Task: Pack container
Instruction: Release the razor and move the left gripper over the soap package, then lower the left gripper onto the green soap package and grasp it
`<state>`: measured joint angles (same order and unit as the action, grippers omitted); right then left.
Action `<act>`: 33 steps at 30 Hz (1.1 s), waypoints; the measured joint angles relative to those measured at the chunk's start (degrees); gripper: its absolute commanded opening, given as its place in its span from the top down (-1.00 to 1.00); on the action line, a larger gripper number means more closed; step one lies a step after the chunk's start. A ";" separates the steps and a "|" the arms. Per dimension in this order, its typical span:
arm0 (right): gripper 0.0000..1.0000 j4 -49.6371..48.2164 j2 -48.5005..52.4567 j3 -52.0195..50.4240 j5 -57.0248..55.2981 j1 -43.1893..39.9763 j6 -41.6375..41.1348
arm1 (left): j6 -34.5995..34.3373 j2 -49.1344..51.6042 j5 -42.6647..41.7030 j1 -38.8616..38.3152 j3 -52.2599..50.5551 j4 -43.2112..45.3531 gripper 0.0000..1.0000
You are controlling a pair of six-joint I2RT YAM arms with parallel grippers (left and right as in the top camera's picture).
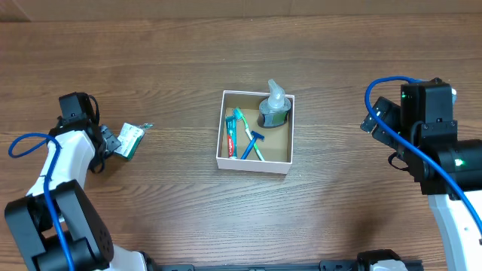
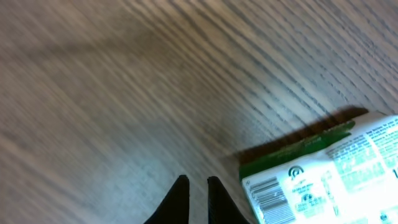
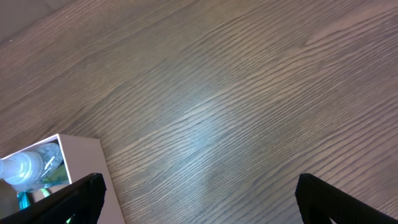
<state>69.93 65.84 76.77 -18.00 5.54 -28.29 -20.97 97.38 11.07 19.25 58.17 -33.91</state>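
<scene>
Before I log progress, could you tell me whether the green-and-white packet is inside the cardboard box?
Out. The flat green-and-white packet lies on the wooden table, well left of the square white-walled cardboard box.

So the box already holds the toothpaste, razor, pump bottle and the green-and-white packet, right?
No. The green-and-white packet is not in the box; it lies on the table beside the left hand, as the overhead view shows. The toothpaste, razor and pump bottle are inside.

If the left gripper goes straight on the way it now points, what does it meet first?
Most likely the bare wooden table. The left gripper points past the green-and-white packet, which lies beside its line; depth is unclear.
</scene>
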 measured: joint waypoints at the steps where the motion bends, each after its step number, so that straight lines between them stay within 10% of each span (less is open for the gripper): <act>1: -1.00 0.04 0.00 0.00 0.00 0.00 0.00 | 0.66 0.48 -0.57 0.00 0.00 1.05 0.47; 7: -1.00 -0.02 0.00 0.00 0.00 0.00 0.02 | 5.31 1.36 -5.64 0.00 0.00 5.51 0.92; 33: -1.00 0.02 0.00 0.00 0.02 0.00 0.00 | 6.56 5.81 -14.58 0.00 -0.92 6.47 0.81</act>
<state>69.95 65.84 76.77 -17.98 5.54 -28.29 -14.41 103.20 -3.51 19.25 57.25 -27.44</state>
